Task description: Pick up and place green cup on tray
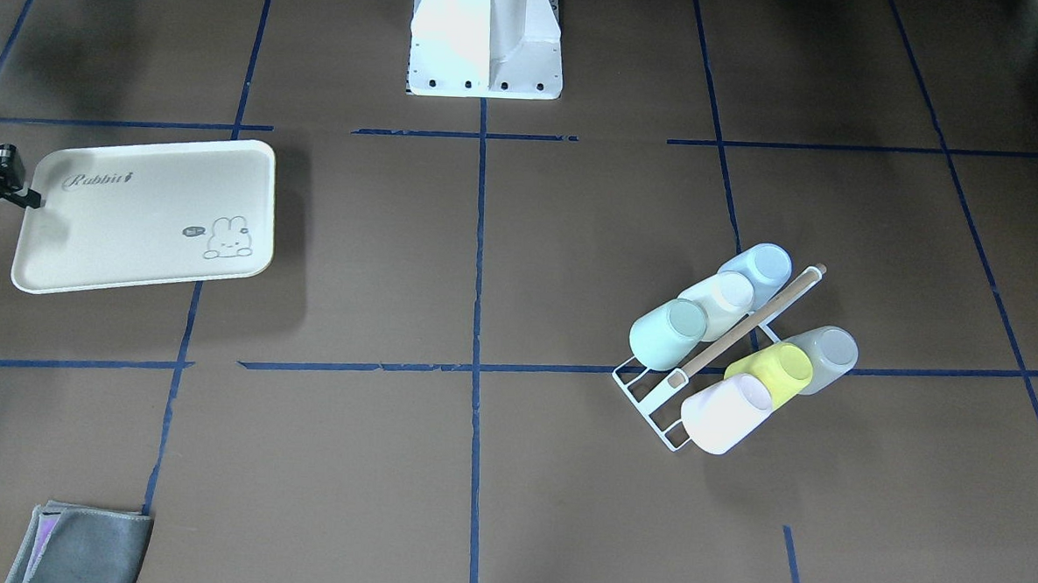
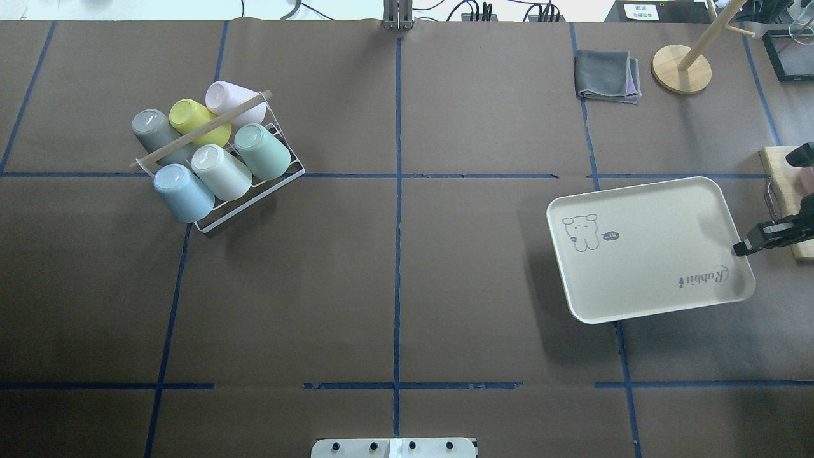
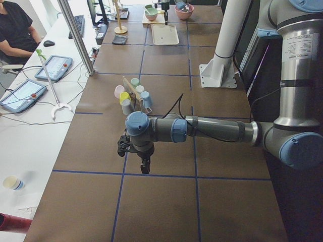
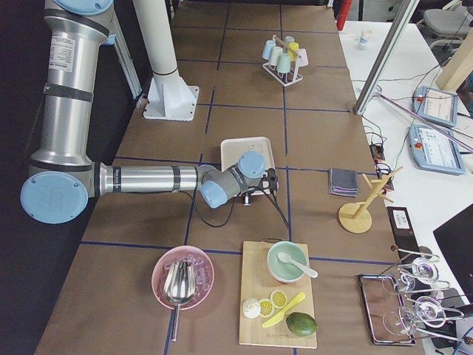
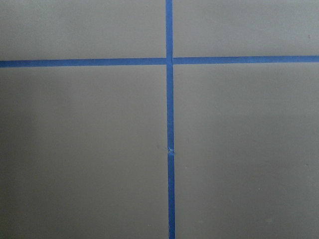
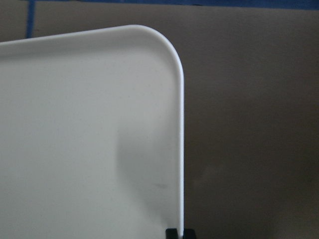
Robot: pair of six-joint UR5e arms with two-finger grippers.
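The green cup [image 1: 668,333] [image 2: 262,151] lies tilted in a white wire rack [image 2: 254,197] with several other cups, among them a yellow-green cup [image 2: 194,121] and a pale blue one [image 2: 181,191]. The cream tray [image 1: 146,214] [image 2: 648,248] with "Rabbit" script lies far from the rack. My right gripper [image 2: 741,248] [image 1: 32,200] is at the tray's short edge. In the right wrist view its fingertips [image 6: 172,233] sit on either side of the tray's rim [image 6: 180,149], shut on it. My left gripper [image 3: 145,166] hangs over bare table, away from the rack. It is open.
A grey cloth [image 2: 607,76] and a wooden stand [image 2: 682,63] sit beyond the tray. A cutting board [image 4: 277,303] with a bowl and fruit, and a pink bowl [image 4: 182,277], lie by the right arm. The robot base [image 1: 486,45] stands at mid-table.
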